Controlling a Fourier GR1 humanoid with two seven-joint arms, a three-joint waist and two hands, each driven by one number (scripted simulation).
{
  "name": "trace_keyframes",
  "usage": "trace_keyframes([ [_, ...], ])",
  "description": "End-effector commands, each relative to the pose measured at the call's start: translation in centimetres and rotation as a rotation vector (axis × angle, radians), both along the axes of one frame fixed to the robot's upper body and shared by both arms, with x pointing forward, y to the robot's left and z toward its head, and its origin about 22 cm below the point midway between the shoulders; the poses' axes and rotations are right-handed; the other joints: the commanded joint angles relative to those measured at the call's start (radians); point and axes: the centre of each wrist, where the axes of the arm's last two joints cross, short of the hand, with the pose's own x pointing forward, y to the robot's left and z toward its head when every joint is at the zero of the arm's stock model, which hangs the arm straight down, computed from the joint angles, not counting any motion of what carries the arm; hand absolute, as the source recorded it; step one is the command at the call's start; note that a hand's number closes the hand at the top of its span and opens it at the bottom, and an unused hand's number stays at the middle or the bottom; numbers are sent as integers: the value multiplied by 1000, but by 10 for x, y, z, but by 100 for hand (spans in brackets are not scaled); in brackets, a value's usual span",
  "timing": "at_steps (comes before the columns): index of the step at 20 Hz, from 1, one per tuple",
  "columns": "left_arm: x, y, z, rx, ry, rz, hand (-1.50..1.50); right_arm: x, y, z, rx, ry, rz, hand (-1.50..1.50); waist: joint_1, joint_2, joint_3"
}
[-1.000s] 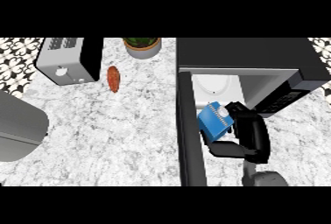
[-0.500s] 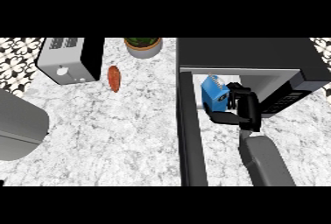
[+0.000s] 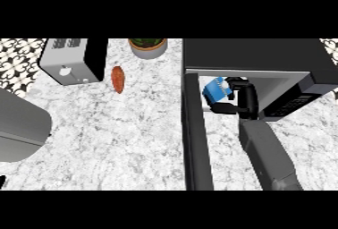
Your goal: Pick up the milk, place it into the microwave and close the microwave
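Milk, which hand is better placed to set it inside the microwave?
Right. The right hand is curled round the milk at the microwave's open front; the left hand is out of view.

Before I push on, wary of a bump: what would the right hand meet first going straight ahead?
The right hand, curled round the milk, points into the open microwave; the way looks free, probably until its hidden back wall.
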Motion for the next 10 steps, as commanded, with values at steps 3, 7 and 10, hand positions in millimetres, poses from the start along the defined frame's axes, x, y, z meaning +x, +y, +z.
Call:
trace_keyframes([
  [3,12,7,10,14,-5,-16,-150,22,5,8,-57,-76,-25,150,1,1,0],
  [7,16,13,-2,-20,-16,-14,-150,33,1,17,-190,-87,-59,150,11,4,0],
  [10,16,7,4,-4,-6,-23,-150,38,-2,22,-355,-127,-120,150,25,10,0],
])
